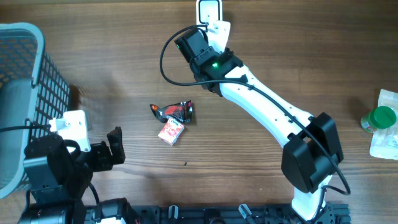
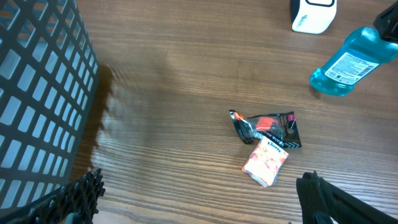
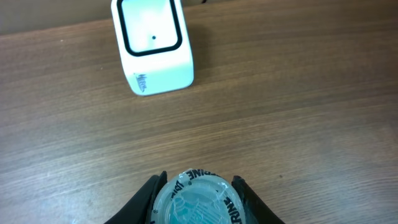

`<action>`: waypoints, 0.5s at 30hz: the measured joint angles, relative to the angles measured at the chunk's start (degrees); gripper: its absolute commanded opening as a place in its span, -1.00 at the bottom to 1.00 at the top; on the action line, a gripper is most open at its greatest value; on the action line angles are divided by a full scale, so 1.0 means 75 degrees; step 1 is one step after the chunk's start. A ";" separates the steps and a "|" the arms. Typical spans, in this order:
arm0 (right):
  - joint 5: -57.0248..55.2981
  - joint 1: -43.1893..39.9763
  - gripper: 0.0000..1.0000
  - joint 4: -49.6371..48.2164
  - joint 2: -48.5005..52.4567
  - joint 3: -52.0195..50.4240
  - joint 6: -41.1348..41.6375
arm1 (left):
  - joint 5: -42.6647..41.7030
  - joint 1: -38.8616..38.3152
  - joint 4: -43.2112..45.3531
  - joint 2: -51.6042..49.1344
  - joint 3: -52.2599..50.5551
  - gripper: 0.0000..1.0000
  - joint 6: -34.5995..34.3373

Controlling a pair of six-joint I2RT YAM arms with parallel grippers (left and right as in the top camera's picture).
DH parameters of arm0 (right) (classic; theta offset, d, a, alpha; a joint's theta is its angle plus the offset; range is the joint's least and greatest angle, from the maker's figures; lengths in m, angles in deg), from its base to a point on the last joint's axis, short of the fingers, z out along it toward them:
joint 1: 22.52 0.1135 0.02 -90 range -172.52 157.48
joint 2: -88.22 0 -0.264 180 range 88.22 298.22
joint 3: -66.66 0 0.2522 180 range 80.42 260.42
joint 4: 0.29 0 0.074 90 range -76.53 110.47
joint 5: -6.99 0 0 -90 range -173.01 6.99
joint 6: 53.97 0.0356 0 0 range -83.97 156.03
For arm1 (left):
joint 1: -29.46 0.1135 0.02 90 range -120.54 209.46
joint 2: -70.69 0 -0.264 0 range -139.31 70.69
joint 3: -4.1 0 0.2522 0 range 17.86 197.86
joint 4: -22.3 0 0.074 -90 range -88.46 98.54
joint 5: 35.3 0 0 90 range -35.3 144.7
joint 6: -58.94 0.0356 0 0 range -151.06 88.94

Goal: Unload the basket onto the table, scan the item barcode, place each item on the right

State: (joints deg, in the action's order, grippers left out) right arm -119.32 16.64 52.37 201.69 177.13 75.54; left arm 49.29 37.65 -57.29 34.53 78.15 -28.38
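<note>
- Left gripper (image 1: 112, 149): jaws wide, holding nothing, high beside the basket (image 1: 25, 93). No role in this step, as I judge it.
- Snack packets (image 1: 174, 121): mid-table, well apart from the scanner (image 3: 152, 43).
- Right gripper (image 3: 196, 196): closed on the blue bottle (image 2: 348, 62) at a round end I take for the cap.
- Bottle is held in the air near the scanner at the far side of the table (image 1: 124, 81). Long axis tilted, with the base low toward the table and the gripped end high.
- Label shows in the left wrist view; I cannot make out a barcode.
- Plan: roll the wrist slowly until the label faces the scanner window, then hold steady, keeping the base off the table.
</note>
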 measured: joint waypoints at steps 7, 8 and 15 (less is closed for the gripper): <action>-0.0227 0.0000 -0.45 -0.0460 0.0530 0.0000 0.0047 | 0.0000 0.0000 0.0000 0.0000 0.0003 1.00 0.0000; -0.0227 0.0000 -0.40 -0.0510 0.0545 0.0000 0.0050 | 0.0000 0.0000 0.0000 0.0000 0.0000 1.00 0.0000; -0.0364 0.0000 0.11 -0.0650 0.0711 0.0000 0.0099 | 0.0000 0.0000 0.0000 0.0000 0.0000 1.00 -0.0003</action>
State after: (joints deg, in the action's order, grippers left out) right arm -122.05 16.64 47.49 207.02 177.13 76.28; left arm 49.29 37.65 -57.29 34.53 78.15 -28.40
